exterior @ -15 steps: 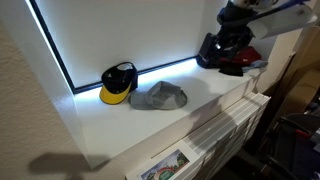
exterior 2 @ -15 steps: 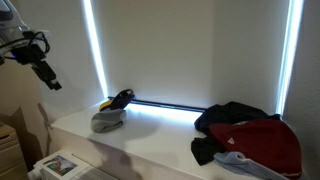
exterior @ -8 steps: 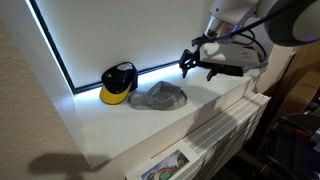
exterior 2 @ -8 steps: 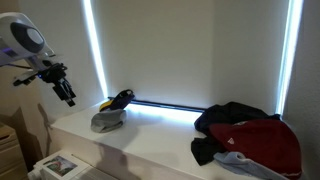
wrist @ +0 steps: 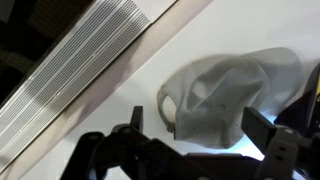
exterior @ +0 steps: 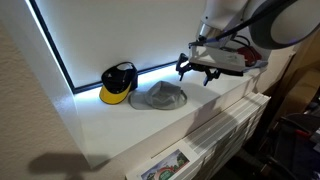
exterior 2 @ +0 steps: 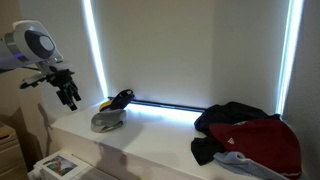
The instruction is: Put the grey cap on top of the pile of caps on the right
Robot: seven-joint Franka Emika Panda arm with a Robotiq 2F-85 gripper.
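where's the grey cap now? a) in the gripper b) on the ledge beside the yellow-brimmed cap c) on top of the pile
b: the grey cap lies on the ledge next to the yellow-brimmed cap, with the open gripper apart from it.

My gripper (wrist: 195, 120) shows matt black fingers (wrist: 135, 120), metal or plastic I cannot tell, above the grey cap (wrist: 235, 95), soft creased cloth with a dull finish. Under the grey cap the ledge (exterior: 110, 135) is smooth, matt white. Beside it, a ribbed pale grille (wrist: 85, 60). Well apart from it, the pile of caps (exterior 2: 245, 135) looks like dark matt fabric.
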